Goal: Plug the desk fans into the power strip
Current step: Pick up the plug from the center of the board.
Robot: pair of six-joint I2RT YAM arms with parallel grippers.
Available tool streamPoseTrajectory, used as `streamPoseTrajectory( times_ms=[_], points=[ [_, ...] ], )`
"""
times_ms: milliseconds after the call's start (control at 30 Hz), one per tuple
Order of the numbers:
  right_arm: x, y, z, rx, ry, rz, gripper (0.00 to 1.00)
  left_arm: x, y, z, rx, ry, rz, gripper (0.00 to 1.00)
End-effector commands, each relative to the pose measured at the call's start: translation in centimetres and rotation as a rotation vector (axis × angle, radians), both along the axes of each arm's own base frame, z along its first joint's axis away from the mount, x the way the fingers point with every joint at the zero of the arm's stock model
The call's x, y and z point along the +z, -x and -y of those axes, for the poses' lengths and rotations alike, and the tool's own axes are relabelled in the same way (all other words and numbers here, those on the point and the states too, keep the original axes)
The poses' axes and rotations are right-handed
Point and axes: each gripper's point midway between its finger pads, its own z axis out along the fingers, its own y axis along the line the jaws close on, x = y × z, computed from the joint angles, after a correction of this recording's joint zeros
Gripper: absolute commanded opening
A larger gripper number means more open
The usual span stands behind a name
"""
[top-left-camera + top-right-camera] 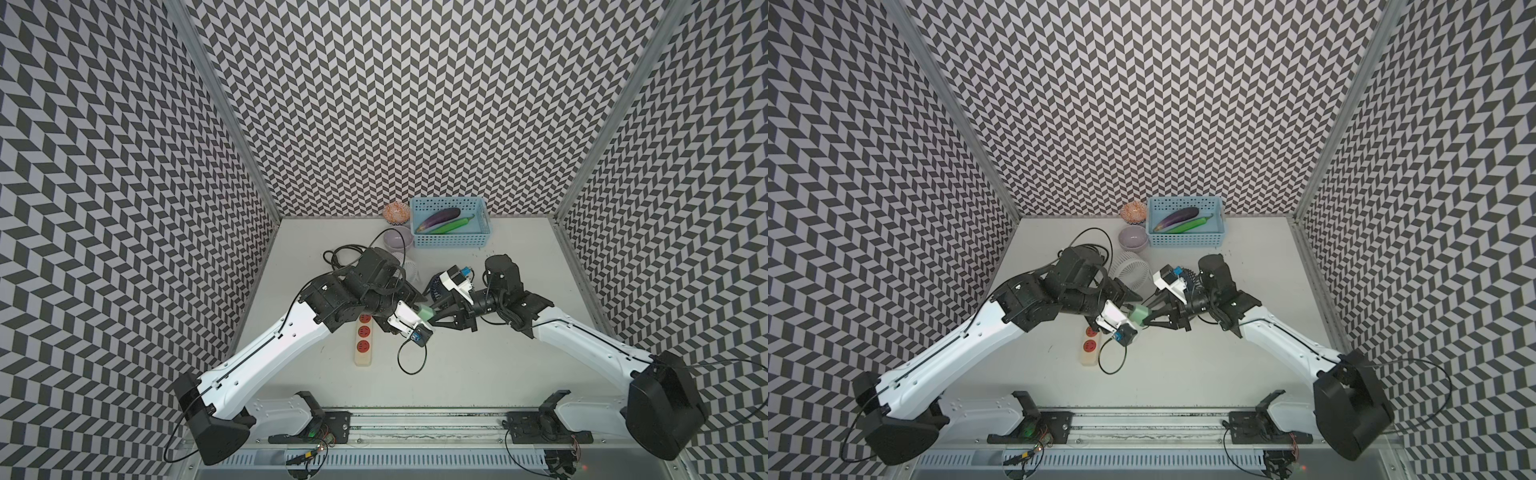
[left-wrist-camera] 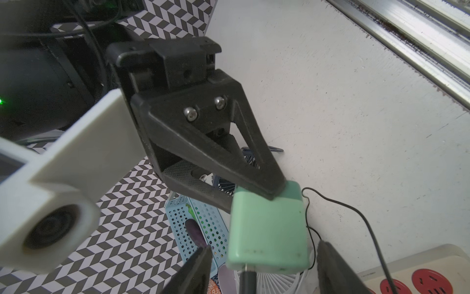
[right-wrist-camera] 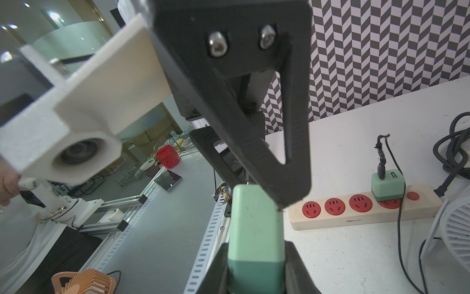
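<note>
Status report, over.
Right gripper shut on mint-green plug adapter. Left gripper open, straddling it. Long cream power strip: three red sockets free. Left arm overhangs it.

No word, brand or number legible anywhere. Closest to it: a short line of tiny grey print on the power strip (image 3: 368, 216), along its long edge beside the row of red sockets, seen in the right wrist view but too small to spell out. Same print faintly there in the left wrist view (image 2: 432, 257), equally unreadable. Only one sign to report: a pale mark on the round red button (image 3: 413, 195) at the strip's corded end, apparently the usual on-off symbol. Too small to make out in both top views.
</note>
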Motion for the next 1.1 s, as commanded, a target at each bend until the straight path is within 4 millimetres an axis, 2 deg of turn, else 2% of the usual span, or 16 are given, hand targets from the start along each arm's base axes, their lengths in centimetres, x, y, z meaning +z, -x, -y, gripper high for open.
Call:
streamPoseTrajectory(
  times_ms=[0, 200, 300, 500, 533, 567, 667, 733, 867, 1067],
  points=[
    [1.6, -0.3, -0.1, 0.014, -0.045, 0.049, 0.0, 1.2, 0.2, 1.2, -0.02, 0.046, -0.015, 0.58],
    [1.5, -0.1, 0.0, 0.009, -0.047, 0.055, 0.0, 1.8, 0.3, 1.8, -0.026, 0.056, -0.015, 0.5],
    [1.4, -0.2, 0.1, 0.001, -0.05, 0.058, 0.0, 2.1, 0.4, 1.8, -0.021, 0.062, -0.01, 0.37],
    [1.3, -0.4, 0.1, -0.013, -0.046, 0.056, 0.0, 2.4, 0.3, 1.6, 0.008, 0.071, -0.015, 0.16],
    [1.3, -0.5, 0.1, -0.018, -0.044, 0.056, 0.02, 2.3, 0.2, 1.4, 0.014, 0.068, -0.014, 0.14],
    [1.1, -0.6, 0.1, -0.026, -0.04, 0.054, 0.1, 2.3, 0.3, 1.3, 0.017, 0.067, -0.01, 0.13],
    [0.9, -1.0, 0.1, -0.057, -0.029, 0.059, 0.43, 2.0, 0.0, 0.7, 0.056, 0.059, -0.017, 0.1],
    [0.8, -1.2, 0.2, -0.081, -0.021, 0.07, 0.54, 1.8, -0.3, 0.3, 0.097, 0.055, -0.024, 0.08],
    [0.4, -2.0, 0.6, -0.153, -0.003, 0.104, 0.71, 0.3, -0.6, -1.4, 0.154, 0.014, -0.023, 0.03],
    [0.3, -3.5, 2.0, -0.307, 0.025, 0.19, 0.81, -1.9, -1.7, -4.4, 0.289, -0.048, -0.079, 0.0]
  ],
)
